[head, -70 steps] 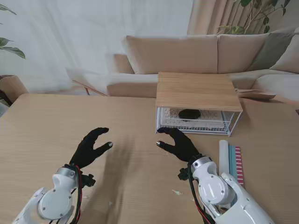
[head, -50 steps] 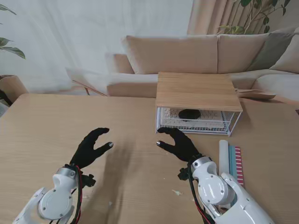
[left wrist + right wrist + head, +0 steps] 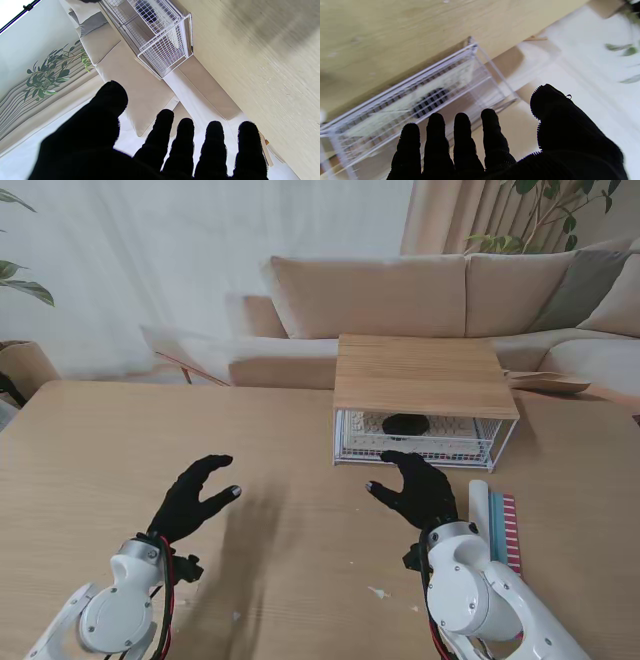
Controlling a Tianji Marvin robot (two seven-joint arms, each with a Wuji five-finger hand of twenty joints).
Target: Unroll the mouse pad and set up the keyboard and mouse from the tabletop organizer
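The organizer (image 3: 425, 375) has a wooden top over a white wire basket (image 3: 420, 452) and stands at the table's far right. Inside the basket a black mouse (image 3: 405, 423) rests on a white keyboard (image 3: 450, 427); both show blurred through the wire in the right wrist view, the mouse (image 3: 430, 102) on the keyboard (image 3: 395, 110). The rolled mouse pad (image 3: 495, 515) lies on the table to the right of my right hand (image 3: 418, 487), which is open and just in front of the basket. My left hand (image 3: 195, 495) hovers open over bare table, far left of the organizer (image 3: 162, 37).
A beige sofa (image 3: 430, 295) runs behind the table's far edge. Small white scraps (image 3: 378, 591) lie on the wood near my right forearm. Potted plants stand at the far corners of the room.
My right hand has shifted to the right and slightly toward the basket front. The left hand has not moved.
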